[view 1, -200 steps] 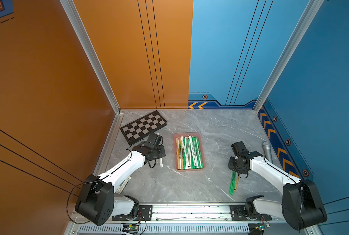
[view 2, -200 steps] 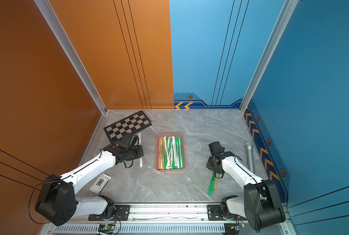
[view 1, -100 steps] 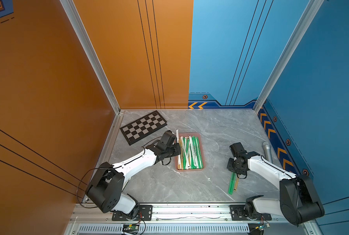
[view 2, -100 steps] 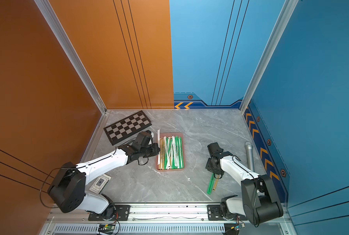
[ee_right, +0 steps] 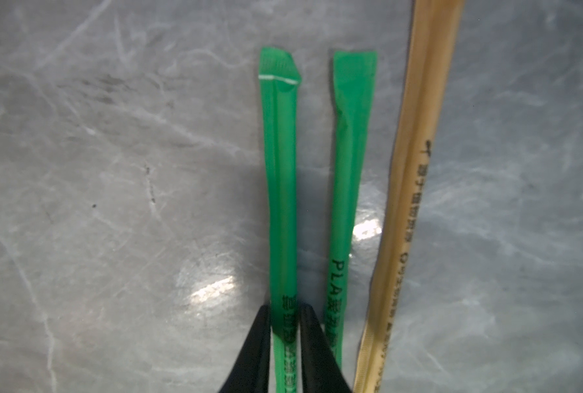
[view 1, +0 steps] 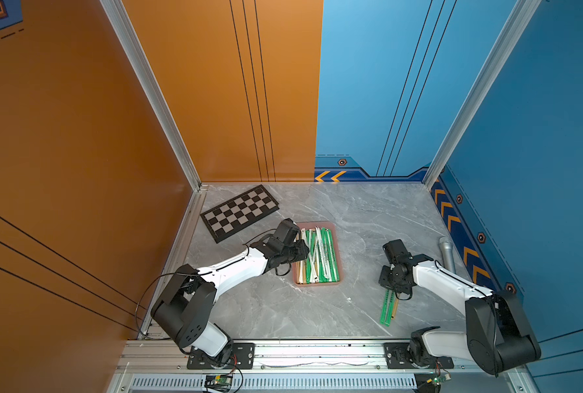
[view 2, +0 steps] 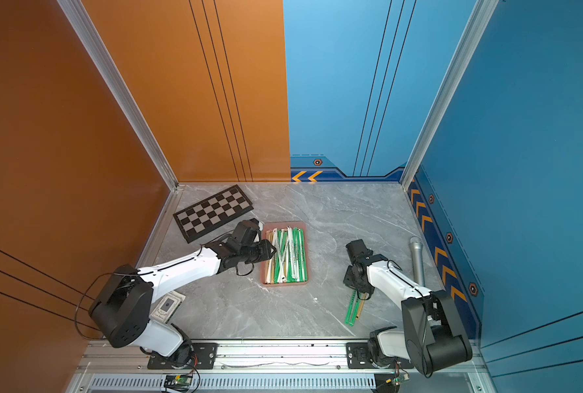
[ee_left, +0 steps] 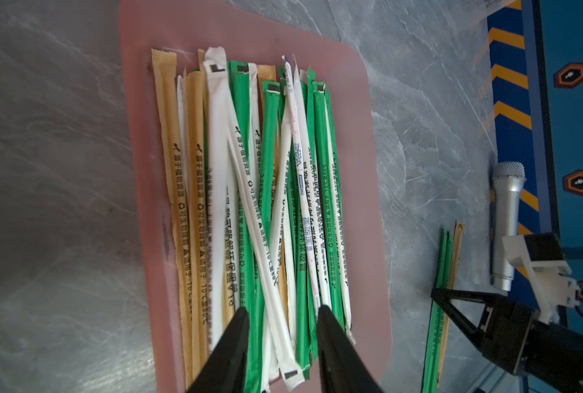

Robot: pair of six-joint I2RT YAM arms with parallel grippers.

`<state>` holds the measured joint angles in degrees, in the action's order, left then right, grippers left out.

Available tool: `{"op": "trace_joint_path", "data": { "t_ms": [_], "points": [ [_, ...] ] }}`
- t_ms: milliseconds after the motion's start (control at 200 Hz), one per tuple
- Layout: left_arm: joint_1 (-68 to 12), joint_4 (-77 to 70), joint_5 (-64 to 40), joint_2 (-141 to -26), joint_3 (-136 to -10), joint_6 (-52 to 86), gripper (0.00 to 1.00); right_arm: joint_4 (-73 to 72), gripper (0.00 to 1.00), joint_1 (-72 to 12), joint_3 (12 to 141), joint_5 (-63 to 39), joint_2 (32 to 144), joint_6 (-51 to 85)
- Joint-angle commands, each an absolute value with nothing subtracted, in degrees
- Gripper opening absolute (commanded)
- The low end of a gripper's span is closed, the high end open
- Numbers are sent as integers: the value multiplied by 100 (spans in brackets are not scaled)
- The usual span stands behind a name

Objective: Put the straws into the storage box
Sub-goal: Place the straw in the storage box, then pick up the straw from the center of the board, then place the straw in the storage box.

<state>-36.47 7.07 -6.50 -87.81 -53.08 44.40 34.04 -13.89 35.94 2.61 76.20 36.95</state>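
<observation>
Now that the left end effector [ee_left: 282, 309] hangs over the box [ee_left: 368, 170] with its jaws spread and nothing between them, its delivery looks finished. A second ago it sits pressed together out beside the chequered board [view 1: 239, 212]. Half a second ago it reaches the box's rim with something long and white at its tip, and only now do the jaws part. That piece (probably the white straw [ee_left: 259, 238] lying aslant just under the jaws, though I cannot be sure) joins the straws [ee_left: 266, 187] piled lengthwise in the box, green, white and tan.

The right end effector [ee_right: 285, 308] changes the other way. Its jaws narrow over the same second and now press on both sides of a green straw [ee_right: 281, 187]. This straw lies flat on the table [view 1: 351, 211], well apart from the box. Just beside it lie a second green straw [ee_right: 349, 170] and a tan straw [ee_right: 415, 187], neither of them touched. In both top views the arm barely shifts from that spot.

For the task this means one more straw is stored and three remain outside, one of them gripped but not lifted. By my reading the left arm is free, and the right's next job is to lift its straw and carry it to the box. A thin wrapper pinched towards one end may droop or slip on the way.
</observation>
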Motion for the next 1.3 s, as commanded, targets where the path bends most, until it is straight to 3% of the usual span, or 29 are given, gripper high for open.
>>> {"op": "trace_joint_path", "data": {
  "t_ms": [0,280,385,410,651,941,1171,1291],
  "points": [
    [-3720,858,-569,-8829,-5454,4377,44,3410,16,-1432,3590,176,7734,3753],
    [-3795,1196,-255,-8622,-5484,4240,69,3470,6,-1488,3950,40,7455,3774],
    [-3840,1334,-29,-8457,-5455,4118,85,3489,6,-1575,4296,-113,7342,3769],
    [-3853,1363,38,-8420,-5437,4099,100,3481,6,-1614,4370,-172,7319,3774],
    [-3873,1447,467,-8023,-5177,3969,99,3263,6,-2128,5333,-380,7506,3911],
    [-3773,1573,609,-7731,-4847,3909,99,1947,6,-2675,6465,-1302,9072,3691],
    [-3652,1582,484,-7690,-4663,3949,99,1931,7,-2951,7433,-1591,10198,3322],
    [-3630,1582,466,-7673,-4649,3938,98,2064,13,-2979,7600,-1626,10416,3313]
  ]
}}
